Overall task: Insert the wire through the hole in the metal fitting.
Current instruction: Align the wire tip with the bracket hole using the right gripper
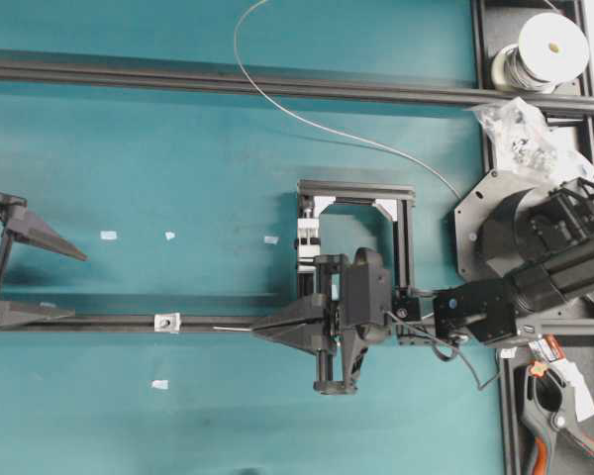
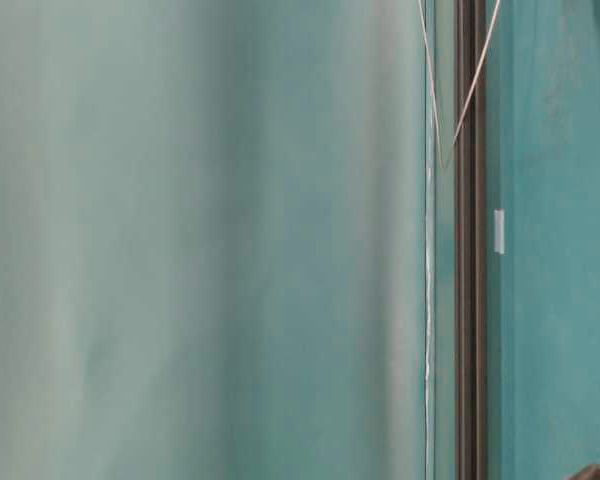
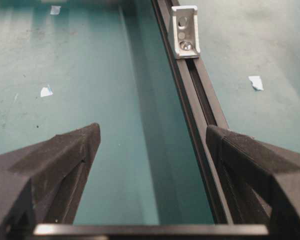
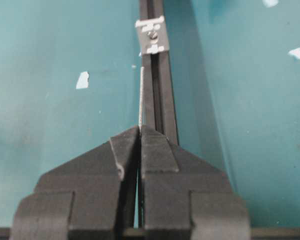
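The metal fitting (image 1: 166, 322) is a small silver bracket on the long black rail (image 1: 109, 323). It appears in the left wrist view (image 3: 185, 32) and in the right wrist view (image 4: 152, 36). My right gripper (image 1: 262, 332) is shut on the wire (image 4: 141, 95). The wire's straight free end sticks out leftward along the rail and stops a short way before the fitting. The rest of the wire (image 1: 277, 104) loops across the back of the table. My left gripper (image 1: 77, 287) stands open at the far left, one finger over the rail and the other behind it, with nothing between them.
A second black rail (image 1: 228, 79) runs across the back. A wire spool (image 1: 549, 49) and a bag of parts (image 1: 520, 129) sit at the back right. A small rail frame (image 1: 356, 188) with a white-and-silver clamp block (image 1: 310, 237) stands mid-table. Tape scraps (image 1: 108, 236) dot the mat; a hand clamp (image 1: 549, 416) lies front right.
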Controlling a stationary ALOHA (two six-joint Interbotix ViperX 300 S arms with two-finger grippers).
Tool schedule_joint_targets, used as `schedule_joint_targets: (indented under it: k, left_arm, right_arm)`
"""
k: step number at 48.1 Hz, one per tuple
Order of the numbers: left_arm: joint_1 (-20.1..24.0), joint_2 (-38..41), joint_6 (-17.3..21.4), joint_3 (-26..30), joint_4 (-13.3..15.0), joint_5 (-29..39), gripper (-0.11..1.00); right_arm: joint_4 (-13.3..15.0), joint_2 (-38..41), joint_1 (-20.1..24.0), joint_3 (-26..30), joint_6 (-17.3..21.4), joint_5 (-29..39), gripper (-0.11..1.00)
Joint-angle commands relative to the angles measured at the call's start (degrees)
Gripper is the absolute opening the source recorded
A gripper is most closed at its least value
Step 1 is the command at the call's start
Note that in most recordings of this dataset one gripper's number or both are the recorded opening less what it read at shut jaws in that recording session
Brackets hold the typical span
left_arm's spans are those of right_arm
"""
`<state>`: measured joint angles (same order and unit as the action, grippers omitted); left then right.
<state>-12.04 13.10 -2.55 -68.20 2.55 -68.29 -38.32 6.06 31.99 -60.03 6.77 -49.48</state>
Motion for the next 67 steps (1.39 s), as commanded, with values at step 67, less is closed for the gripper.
schedule_joint_targets:
  k: [67]
  left_arm:
    - [-1.32,-1.05,0.09,0.62,0.09,-0.53,0.76]
  right_arm:
    - [0.09,2.46,-1.93,3.6,-3.96,0.26,-0.01]
